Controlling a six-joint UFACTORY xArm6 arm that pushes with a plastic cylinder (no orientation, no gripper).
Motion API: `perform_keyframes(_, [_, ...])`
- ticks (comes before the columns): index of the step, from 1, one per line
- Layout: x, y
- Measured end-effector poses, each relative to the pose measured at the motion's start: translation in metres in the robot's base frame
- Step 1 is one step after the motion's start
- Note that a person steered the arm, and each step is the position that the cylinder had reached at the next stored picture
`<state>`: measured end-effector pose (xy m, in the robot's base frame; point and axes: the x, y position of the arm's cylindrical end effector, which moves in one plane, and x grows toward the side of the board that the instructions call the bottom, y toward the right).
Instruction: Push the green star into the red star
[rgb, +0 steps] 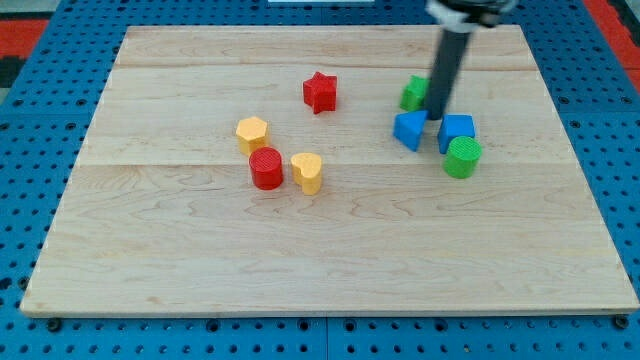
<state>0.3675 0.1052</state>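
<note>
The red star (320, 92) lies on the wooden board (200, 250), above its middle. The green star (415, 93) lies to the view's right of it, partly hidden behind my dark rod. My tip (438, 116) stands just right of and below the green star, touching or nearly touching it, between the blue triangle-like block (409, 130) and the blue cube (456, 130).
A green cylinder (462, 157) sits just below the blue cube. A yellow hexagon (252, 133), a red cylinder (266, 168) and a yellow heart-like block (308, 172) cluster left of centre. Blue pegboard surrounds the board.
</note>
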Motion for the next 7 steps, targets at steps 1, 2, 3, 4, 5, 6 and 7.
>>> perform_keyframes(1, [-0.014, 0.029])
perform_keyframes(2, [-0.035, 0.057])
perform_keyframes(3, [-0.038, 0.055])
perform_keyframes(4, [-0.037, 0.054])
perform_keyframes(5, [-0.037, 0.054])
perform_keyframes(6, [-0.038, 0.051])
perform_keyframes(7, [-0.049, -0.016])
